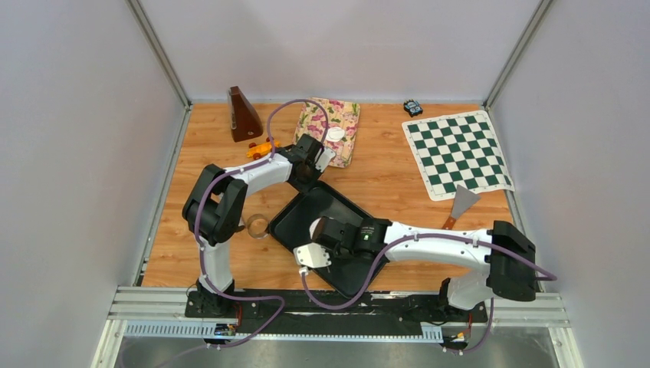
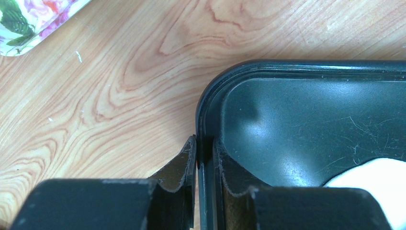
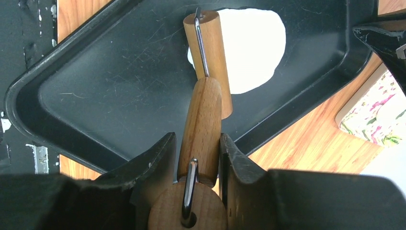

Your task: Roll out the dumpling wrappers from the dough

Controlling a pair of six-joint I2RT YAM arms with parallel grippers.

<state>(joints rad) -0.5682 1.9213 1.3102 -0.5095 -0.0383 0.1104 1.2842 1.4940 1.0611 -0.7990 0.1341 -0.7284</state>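
Two arms meet over a black tray (image 1: 326, 203) lying near the middle of the bench's (image 1: 383, 169) near edge. The left pincer (image 2: 205, 143) is closed narrow on the rim at the tray's far corner, one finger inside and one outside. The right pincer (image 3: 197, 143) clamps the handle of a wooden roller (image 3: 215, 62), whose barrel overlaps the edge of an irregular white dough sheet (image 3: 253, 48) in the tray. One round dumpling wrapper (image 1: 336, 134) rests on a floral tray (image 1: 345, 115) at the middle of the far edge. A clear ring cutter (image 1: 257, 225) stands just beside the black tray, toward the left edge.
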